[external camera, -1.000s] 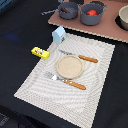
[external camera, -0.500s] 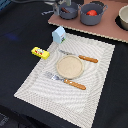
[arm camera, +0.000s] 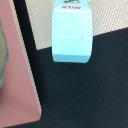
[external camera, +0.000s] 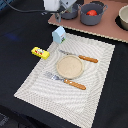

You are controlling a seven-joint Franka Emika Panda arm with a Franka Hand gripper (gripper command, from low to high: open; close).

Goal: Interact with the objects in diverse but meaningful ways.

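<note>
The milk carton (external camera: 59,34) stands upright at the far corner of the striped placemat (external camera: 95,95), partly over its edge onto the black tabletop (external camera: 20,55); in the wrist view the milk carton (arm camera: 72,32) shows in the upper middle of the frame from above. The gripper (external camera: 61,9) hangs above it, near the pink board (external camera: 107,30), and its jaws stand wide open. The yellow butter box (external camera: 40,52) lies beside the mat. A red tomato (external camera: 92,12) sits inside the grey two-handled pot (external camera: 92,18) on the board. A tan round plate (external camera: 69,66) rests mid-mat between the knife (external camera: 80,57) and the fork (external camera: 65,81).
</note>
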